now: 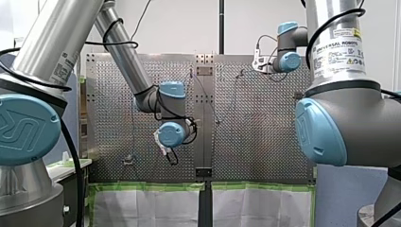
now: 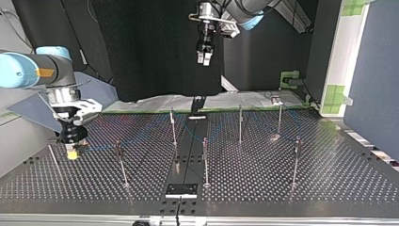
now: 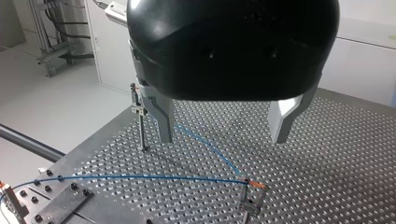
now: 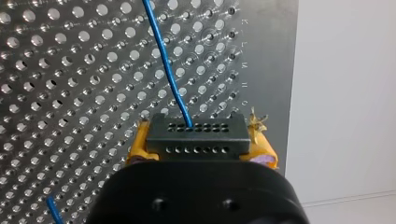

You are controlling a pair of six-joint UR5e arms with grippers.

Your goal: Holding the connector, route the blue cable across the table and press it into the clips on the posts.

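Right wrist view: the black connector [image 4: 196, 128], a block with two rows of small holes, sat clamped between the yellow pads [image 4: 139, 145] of my right gripper [image 4: 200, 148]. The pads pressed on its two ends, and the fingers were closed only as far as the block's width. The blue cable [image 4: 168, 79] left the connector's upper row of holes and ran out ahead of the gripper over the perforated table [image 4: 70, 93]. Top view: my right gripper [image 2: 72, 149] hung low over the table, near its edge at the view's left. The cable showed only faintly from there toward the middle, seemingly passing the nearest post [image 2: 121, 162]; its line was too faint to follow with certainty. My left gripper [image 2: 204, 57] hung high over the table's far edge, well apart from the cable and connector. Left wrist view: its metal fingers [image 3: 161, 116] stood spread wide with nothing between them. Beneath them the cable ran from a tall clip post [image 3: 139, 116] beside one finger, slanted under the open gap to a low clip [image 3: 250, 200] ahead, bent sharply there and went along the table toward a grey plate [image 3: 56, 205] at the table's edge. More thin posts stood scattered across the table's middle, between the two grippers.
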